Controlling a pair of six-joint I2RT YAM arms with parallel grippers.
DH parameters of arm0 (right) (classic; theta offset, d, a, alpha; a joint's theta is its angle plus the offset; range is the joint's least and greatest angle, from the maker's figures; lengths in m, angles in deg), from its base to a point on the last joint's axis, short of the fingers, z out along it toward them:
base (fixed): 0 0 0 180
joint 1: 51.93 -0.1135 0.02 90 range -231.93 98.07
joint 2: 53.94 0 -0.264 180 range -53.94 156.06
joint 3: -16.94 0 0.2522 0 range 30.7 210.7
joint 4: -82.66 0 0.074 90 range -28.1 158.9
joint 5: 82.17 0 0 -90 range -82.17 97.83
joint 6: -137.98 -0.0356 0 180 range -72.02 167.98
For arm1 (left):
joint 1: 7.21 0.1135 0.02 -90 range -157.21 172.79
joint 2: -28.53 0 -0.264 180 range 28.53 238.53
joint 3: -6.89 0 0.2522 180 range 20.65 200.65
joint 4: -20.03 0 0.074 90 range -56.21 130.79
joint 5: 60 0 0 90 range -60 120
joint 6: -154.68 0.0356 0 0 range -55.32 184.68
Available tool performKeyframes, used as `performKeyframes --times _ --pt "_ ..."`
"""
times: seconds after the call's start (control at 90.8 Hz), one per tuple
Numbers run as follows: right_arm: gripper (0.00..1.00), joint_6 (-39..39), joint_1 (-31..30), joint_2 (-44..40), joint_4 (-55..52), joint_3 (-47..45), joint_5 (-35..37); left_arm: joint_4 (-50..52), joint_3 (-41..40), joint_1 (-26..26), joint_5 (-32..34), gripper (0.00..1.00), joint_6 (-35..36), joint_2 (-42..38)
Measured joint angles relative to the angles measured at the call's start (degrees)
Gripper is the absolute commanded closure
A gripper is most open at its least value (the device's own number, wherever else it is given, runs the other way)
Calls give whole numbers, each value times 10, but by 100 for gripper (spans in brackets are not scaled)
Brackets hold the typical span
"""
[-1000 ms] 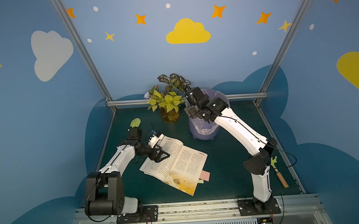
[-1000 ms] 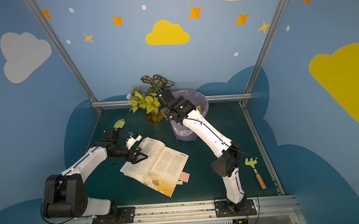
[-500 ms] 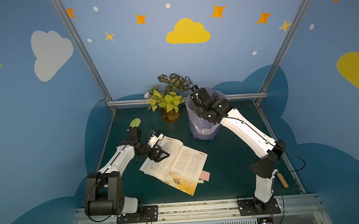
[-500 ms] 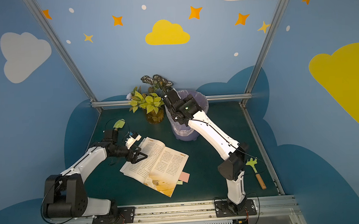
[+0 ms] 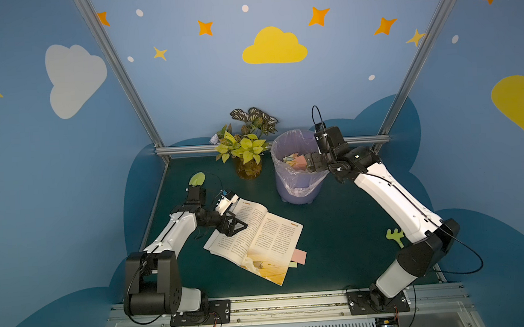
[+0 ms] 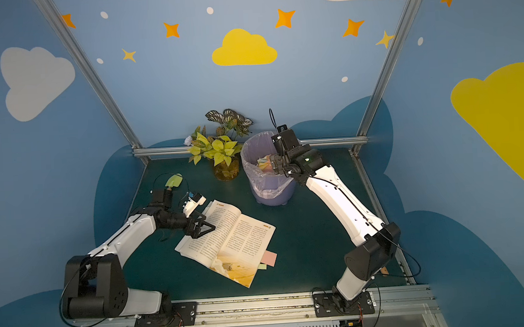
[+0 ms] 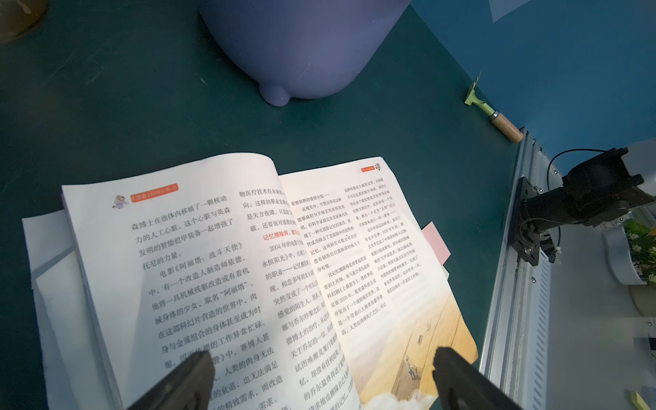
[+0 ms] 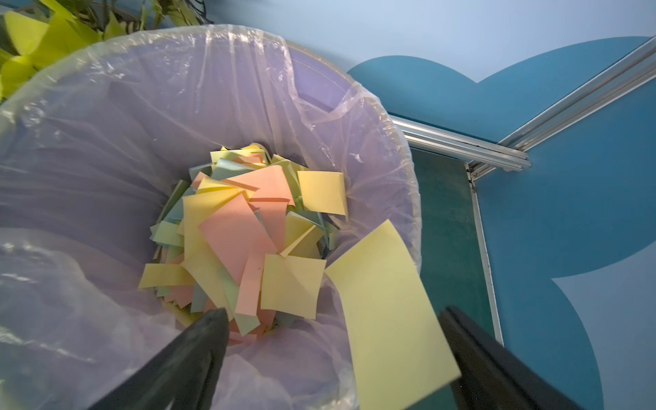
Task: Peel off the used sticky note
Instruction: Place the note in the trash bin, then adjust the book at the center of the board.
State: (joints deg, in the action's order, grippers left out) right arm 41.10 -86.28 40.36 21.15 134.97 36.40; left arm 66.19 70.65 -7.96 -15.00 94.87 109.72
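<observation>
Sticky note (image 8: 387,312) between parted right fingers (image 8: 198,351)

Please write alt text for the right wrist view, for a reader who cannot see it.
The open right pincer is over a purple bin with a clear liner, a yellow sticky note between its fingers. Yellow, pink and green discarded notes lie inside.

1 book (image 5: 259,236), 1 bin (image 5: 296,184), 2 arms (image 5: 178,234) (image 5: 387,194).
</observation>
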Motion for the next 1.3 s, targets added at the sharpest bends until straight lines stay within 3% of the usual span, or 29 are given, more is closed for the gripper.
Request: performKeyframes --times 0.297,0.672,0.837,1.013,1.156,1.299 --pt "3 13 -34 92 -3 135 -21 -4 0 0 0 0 -2 0" --pt "3 12 -59 80 -5 117 -51 -8 0 0 0 0 -2 0" --pt "3 -39 -123 -23 8 -1 -33 -1 0 0 9 0 21 -4" --pt "3 -154 -216 -184 45 -205 -12 23 17 0 62 1 71 -2" --pt "3 -273 -232 -274 96 -398 -24 36 34 0 99 5 109 22" --pt "3 -367 -235 -297 163 -552 -60 44 35 -4 134 7 138 63"
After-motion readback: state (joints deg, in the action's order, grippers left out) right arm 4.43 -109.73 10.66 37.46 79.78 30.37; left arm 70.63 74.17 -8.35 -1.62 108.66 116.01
